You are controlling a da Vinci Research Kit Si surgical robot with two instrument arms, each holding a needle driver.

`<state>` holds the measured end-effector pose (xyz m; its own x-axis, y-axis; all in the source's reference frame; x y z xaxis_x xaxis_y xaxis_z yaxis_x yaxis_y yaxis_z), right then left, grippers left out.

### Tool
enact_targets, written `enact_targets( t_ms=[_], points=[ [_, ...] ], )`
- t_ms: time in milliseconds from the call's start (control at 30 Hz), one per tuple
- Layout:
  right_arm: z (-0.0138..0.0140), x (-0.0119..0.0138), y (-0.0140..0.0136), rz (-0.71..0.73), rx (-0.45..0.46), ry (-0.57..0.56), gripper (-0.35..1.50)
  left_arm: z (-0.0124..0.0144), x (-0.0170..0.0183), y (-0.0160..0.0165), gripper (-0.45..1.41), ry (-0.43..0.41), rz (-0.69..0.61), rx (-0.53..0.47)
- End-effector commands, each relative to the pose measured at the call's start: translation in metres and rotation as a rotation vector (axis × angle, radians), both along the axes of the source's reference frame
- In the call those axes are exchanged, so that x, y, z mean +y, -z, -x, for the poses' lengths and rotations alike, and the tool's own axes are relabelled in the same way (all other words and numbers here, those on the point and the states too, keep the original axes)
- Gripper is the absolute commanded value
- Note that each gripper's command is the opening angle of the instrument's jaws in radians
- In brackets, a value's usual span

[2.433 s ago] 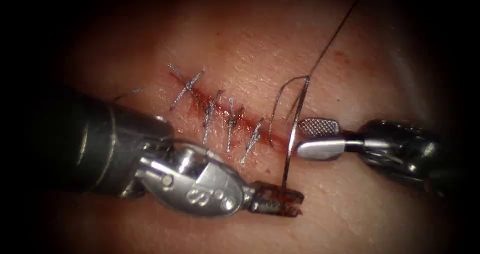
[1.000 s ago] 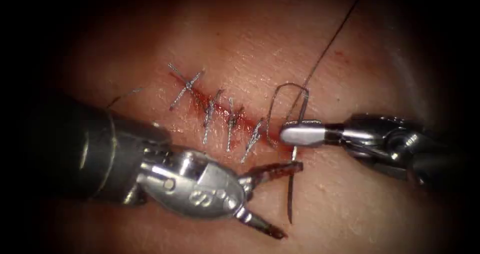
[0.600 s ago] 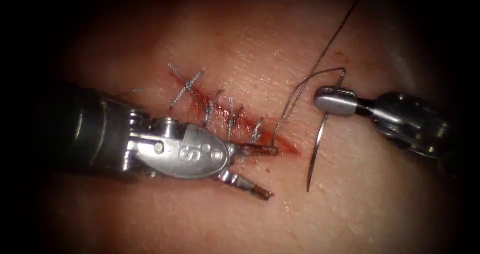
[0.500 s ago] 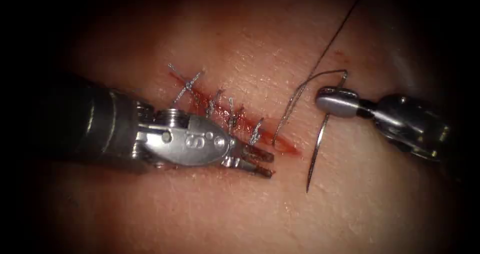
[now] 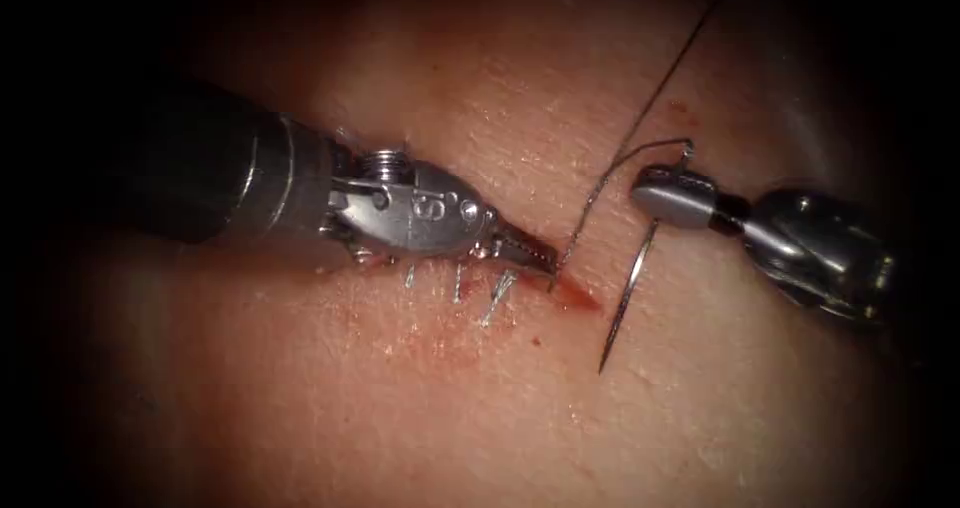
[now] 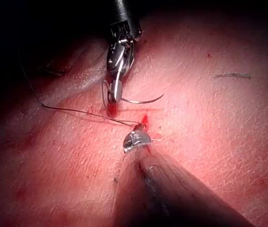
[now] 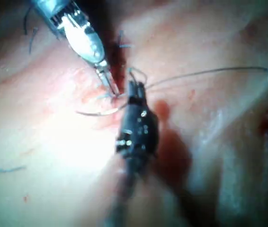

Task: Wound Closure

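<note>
The tissue (image 5: 480,408) has a stitched cut whose red right end (image 5: 578,296) lies bare. My left tool (image 5: 548,263) lies across the stitches (image 5: 495,298); its jaws are shut, tips on the tissue beside the spot where the thread (image 5: 600,183) comes out, and I see nothing held. Right of the cut, my right tool (image 5: 650,190) is shut on the needle (image 5: 630,288) near its tail. The needle is out of the tissue, point down and free. The left wrist view shows the left tool (image 6: 136,137), right tool (image 6: 116,97), needle (image 6: 143,100) and thread (image 6: 77,111).
A second strand of thread (image 5: 680,53) runs from the cut up and to the right. Red fluid stains the skin below the stitches (image 5: 440,343). In the right wrist view the left tool (image 7: 111,90) and right tool (image 7: 134,86) nearly meet over the cut.
The left tool's jaws went from open to shut; it then rose from below the cut to its right end. The right tool carried the needle right, away from the cut, then held almost still.
</note>
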<state>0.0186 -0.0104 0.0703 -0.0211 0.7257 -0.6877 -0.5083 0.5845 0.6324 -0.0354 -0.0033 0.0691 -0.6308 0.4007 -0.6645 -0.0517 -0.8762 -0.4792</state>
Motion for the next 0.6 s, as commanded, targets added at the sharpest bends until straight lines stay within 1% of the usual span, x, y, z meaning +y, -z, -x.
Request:
enact_targets(
  t_ms=[33, 133, 333, 367, 400, 433, 533, 600],
  points=[
    [-0.0006, -0.0007, -0.0005, -0.002, 0.001, 0.001, -0.35, 0.0007, -0.0006, -0.001, -0.33, -0.017, -0.001, 0.01],
    [-0.0006, -0.0007, -0.0005, -0.002, 0.0, 0.0, -0.35, 0.0009, -0.0015, -0.0024, -0.37, -0.047, -0.003, 0.026],
    [-0.0006, -0.0006, -0.0005, 0.003, -0.005, -0.001, -0.35, 0.0003, -0.002, -0.0034, -0.37, -0.076, -0.004, 0.039],
    [-0.0006, -0.0006, -0.0005, 0.008, -0.009, -0.002, -0.35, 0.0002, -0.002, -0.0036, -0.33, -0.081, -0.005, 0.043],
    [-0.0006, -0.0005, -0.0005, 0.018, -0.018, -0.005, -0.35, 0.0001, -0.0018, -0.0037, -0.32, -0.085, -0.005, 0.047],
    [-0.0008, -0.0003, -0.0005, 0.048, -0.041, -0.006, -0.35, -0.0001, -0.0014, -0.004, -0.25, -0.092, -0.005, 0.051],
    [-0.0012, -0.0001, -0.0007, 0.081, -0.062, -0.017, -0.35, -0.0003, -0.0004, -0.0047, -0.3, -0.098, -0.004, 0.05],
    [-0.0017, 0.0002, -0.0009, 0.137, -0.1, -0.012, -0.35, -0.0005, 0.0, -0.0052, -0.32, -0.101, -0.001, 0.05]
  ],
)
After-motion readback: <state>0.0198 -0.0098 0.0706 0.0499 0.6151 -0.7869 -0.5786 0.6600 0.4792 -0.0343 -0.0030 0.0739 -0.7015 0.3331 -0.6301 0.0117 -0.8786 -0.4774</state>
